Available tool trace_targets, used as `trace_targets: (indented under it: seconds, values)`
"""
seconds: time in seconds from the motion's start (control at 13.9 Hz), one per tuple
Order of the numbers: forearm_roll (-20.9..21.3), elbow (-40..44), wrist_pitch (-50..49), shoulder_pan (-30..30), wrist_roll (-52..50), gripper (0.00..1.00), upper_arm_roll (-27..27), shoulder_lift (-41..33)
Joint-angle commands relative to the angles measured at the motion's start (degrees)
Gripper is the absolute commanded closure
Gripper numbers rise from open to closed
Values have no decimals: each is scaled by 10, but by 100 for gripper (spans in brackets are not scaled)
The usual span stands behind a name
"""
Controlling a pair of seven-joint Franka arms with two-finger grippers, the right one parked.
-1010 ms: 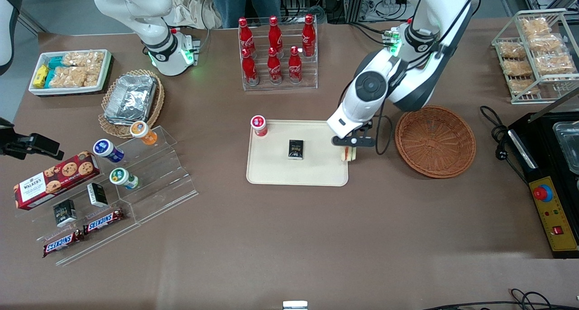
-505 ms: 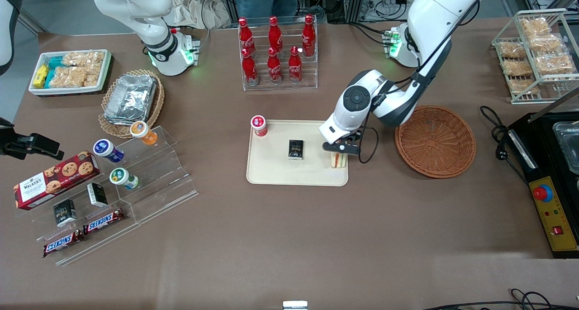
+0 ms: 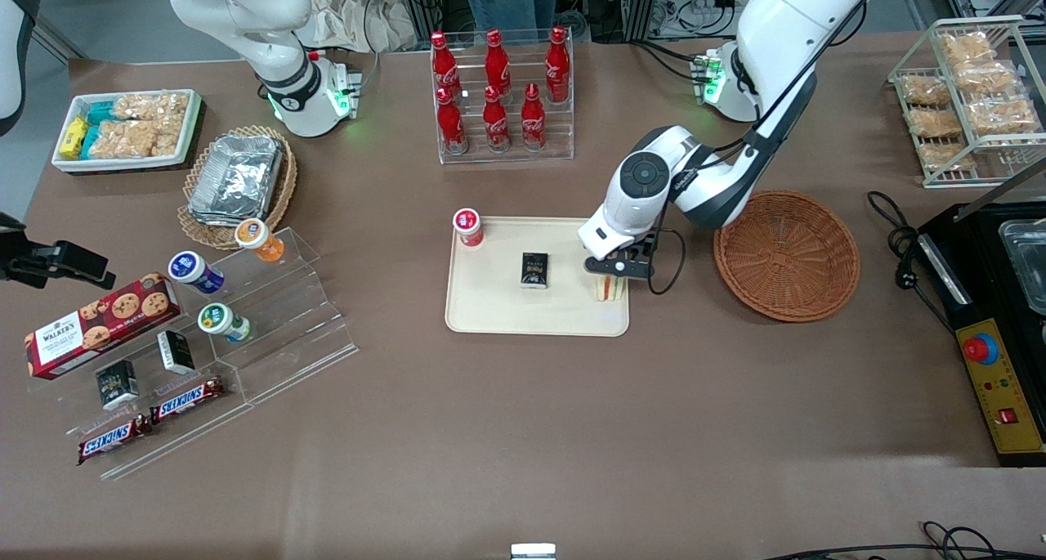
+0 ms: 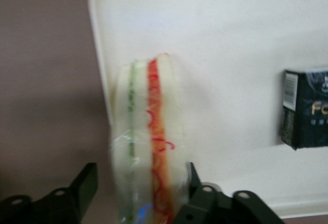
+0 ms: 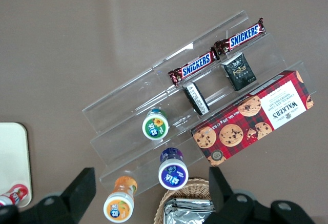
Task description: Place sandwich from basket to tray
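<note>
The sandwich, white bread with orange and green filling lines, stands on edge on the cream tray, just inside the rim that faces the basket. My left gripper is low over it and open. Its fingers straddle the sandwich. One finger stands clear of the bread, while the other sits close against it. The reddish-brown wicker basket lies empty beside the tray, toward the working arm's end of the table.
A small black box lies mid-tray, and a red-capped can stands at the tray's corner. A rack of red cola bottles stands farther from the front camera. An acrylic stand with snacks lies toward the parked arm's end.
Earlier the gripper carried the sandwich from the tray's rim to just inside it and lowered. In the last half second it has barely moved.
</note>
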Motion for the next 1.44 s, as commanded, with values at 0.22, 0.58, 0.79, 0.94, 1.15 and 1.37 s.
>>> trace_targets:
  seconds: [0.22,0.58,0.79,0.94,1.15,1.37]
  values:
    - [-79,183,-224,37,10,0,0,-73]
    - [-83,358,-412,94,31,0,-2,-85]
    - [-130,406,-509,128,131,0,8,-123]
    - [-153,399,-538,92,190,0,100,-161]
    - [-159,368,-542,15,296,0,240,-194]
    - [-154,371,-542,8,312,0,258,-189]
